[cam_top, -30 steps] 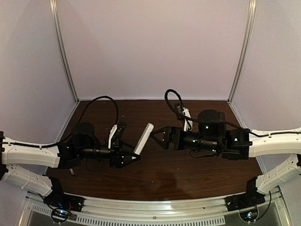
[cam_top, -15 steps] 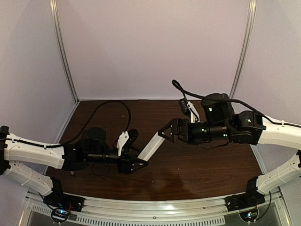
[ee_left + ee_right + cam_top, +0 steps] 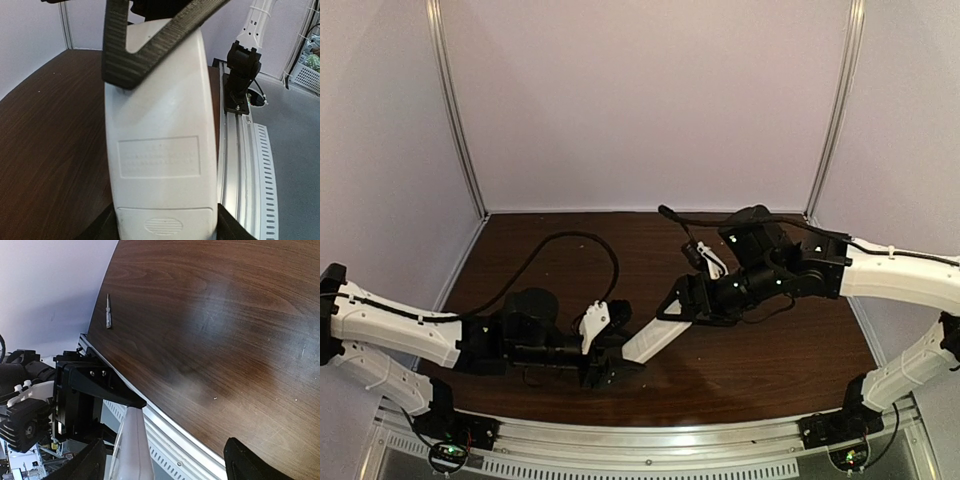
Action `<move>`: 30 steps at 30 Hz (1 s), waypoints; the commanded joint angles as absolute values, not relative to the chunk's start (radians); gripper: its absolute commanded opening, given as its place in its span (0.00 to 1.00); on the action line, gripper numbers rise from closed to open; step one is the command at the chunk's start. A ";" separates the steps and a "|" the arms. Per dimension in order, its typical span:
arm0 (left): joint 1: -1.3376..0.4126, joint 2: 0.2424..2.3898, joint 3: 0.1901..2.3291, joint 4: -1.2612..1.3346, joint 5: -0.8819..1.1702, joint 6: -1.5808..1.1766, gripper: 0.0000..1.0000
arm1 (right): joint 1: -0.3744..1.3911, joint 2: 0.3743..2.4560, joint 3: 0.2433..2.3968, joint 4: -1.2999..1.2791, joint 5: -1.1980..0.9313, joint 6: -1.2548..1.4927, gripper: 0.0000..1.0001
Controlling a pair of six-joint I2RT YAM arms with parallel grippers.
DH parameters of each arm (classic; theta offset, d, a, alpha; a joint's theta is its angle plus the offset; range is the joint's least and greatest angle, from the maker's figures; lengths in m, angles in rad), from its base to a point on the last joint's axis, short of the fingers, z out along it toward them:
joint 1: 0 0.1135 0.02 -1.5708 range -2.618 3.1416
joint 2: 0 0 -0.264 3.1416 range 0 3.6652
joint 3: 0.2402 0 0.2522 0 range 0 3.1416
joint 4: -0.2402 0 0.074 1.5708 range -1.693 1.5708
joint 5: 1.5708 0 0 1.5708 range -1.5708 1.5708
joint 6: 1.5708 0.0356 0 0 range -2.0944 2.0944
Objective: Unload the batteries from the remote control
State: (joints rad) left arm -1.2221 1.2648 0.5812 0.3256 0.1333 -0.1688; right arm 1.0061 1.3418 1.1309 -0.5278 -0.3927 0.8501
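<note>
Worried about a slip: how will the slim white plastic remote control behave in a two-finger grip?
The slim white plastic remote control looks stiff: held by one end in the left gripper, it juts out straight, no sag. Its smooth, glossy back is probably slippery. Flat faces suggest it would not roll.
</note>
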 commanded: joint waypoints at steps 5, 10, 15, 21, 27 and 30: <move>-1.252 1.312 0.631 0.359 0.027 -0.093 0.15 | 0.997 1.385 1.155 -0.569 -0.512 0.834 0.67; -1.274 1.335 0.640 0.358 0.017 -0.067 0.15 | 0.998 1.404 1.157 -0.571 -0.556 0.826 0.55; -1.302 1.363 0.661 0.337 -0.055 -0.047 0.15 | 0.997 1.429 1.166 -0.587 -0.588 0.817 0.47; -1.306 1.388 0.677 0.327 -0.082 -0.043 0.15 | 0.997 1.428 1.154 -0.592 -0.600 0.808 0.28; -1.308 1.386 0.679 0.317 -0.104 -0.045 0.16 | 0.998 1.399 1.093 -0.533 -0.632 0.814 0.13; -1.308 1.380 0.677 0.313 -0.118 -0.048 0.22 | 0.997 1.376 1.013 -0.412 -0.663 0.841 0.06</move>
